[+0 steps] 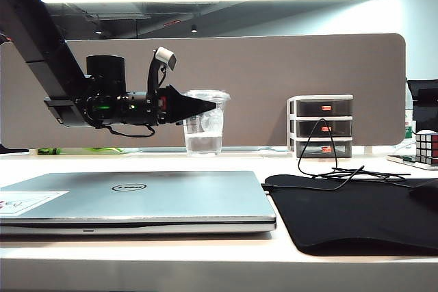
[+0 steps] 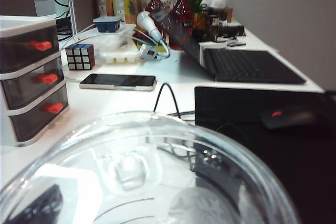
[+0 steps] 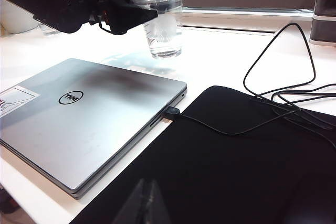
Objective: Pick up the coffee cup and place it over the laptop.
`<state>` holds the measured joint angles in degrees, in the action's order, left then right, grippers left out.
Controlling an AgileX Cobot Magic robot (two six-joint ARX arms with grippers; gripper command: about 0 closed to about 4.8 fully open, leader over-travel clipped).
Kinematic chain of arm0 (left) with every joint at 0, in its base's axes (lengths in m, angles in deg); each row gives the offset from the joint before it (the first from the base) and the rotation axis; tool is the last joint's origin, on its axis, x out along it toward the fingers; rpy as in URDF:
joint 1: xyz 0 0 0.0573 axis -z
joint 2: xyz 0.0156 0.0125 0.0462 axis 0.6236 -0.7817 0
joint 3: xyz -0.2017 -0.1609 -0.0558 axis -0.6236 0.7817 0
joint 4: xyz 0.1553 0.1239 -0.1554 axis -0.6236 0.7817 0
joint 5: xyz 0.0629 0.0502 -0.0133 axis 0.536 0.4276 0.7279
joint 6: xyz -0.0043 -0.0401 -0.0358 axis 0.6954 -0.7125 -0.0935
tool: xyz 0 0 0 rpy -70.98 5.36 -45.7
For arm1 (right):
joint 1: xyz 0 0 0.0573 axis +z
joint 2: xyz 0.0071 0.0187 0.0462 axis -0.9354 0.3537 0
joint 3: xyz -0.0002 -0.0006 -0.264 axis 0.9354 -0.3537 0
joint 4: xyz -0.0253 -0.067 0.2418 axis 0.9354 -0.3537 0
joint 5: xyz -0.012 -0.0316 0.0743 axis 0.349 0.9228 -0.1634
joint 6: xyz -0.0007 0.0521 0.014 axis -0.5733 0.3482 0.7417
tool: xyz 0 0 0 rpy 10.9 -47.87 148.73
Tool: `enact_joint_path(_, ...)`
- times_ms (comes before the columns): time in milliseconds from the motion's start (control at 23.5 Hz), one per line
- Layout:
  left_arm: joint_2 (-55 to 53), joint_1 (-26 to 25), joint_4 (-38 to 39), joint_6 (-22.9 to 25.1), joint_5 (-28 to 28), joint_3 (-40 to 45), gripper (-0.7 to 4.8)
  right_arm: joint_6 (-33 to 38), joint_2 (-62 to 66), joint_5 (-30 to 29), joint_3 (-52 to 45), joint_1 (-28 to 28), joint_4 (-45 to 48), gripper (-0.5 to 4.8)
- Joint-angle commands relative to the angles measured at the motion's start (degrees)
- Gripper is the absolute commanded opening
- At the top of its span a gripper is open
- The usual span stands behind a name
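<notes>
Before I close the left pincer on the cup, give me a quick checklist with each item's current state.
1. Left pincer open: ok.
2. Pincer level with the cup, at its upper part: ok.
3. Cup centred between the fingers: cannot tell.
4. Cup upright on the table, lid on: ok.
5. Laptop closed, lid bare apart from a sticker: ok.
6. Right pincer away from the cup, over the mat: ok.

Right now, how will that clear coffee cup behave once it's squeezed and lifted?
The coffee cup looks thin-walled, so the left pincer, open beside it, may dent it. It seems about a third full of water, so it has some weight. Tall and tapered, it could tip on the laptop.
</notes>
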<state>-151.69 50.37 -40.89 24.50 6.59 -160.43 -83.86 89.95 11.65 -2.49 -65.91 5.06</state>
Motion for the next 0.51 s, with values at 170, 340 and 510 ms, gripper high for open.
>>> enact_joint_path(170,0.61,-2.03,-6.82,-9.11,-3.72,-0.09,4.03,-0.15,0.0,-0.11,-0.37,0.07,0.28,-0.06)
enact_joint_path(340,1.66,-2.73,-7.21,-9.42,-4.2,0.81,3.99,-0.15,0.0,-0.11,-0.37,0.07,0.28,-0.06)
enact_joint_path(510,5.25,-2.73,-10.64,-9.4,-4.04,6.12,3.93,-0.15,0.0,-0.09,-0.37,0.07,0.28,-0.06)
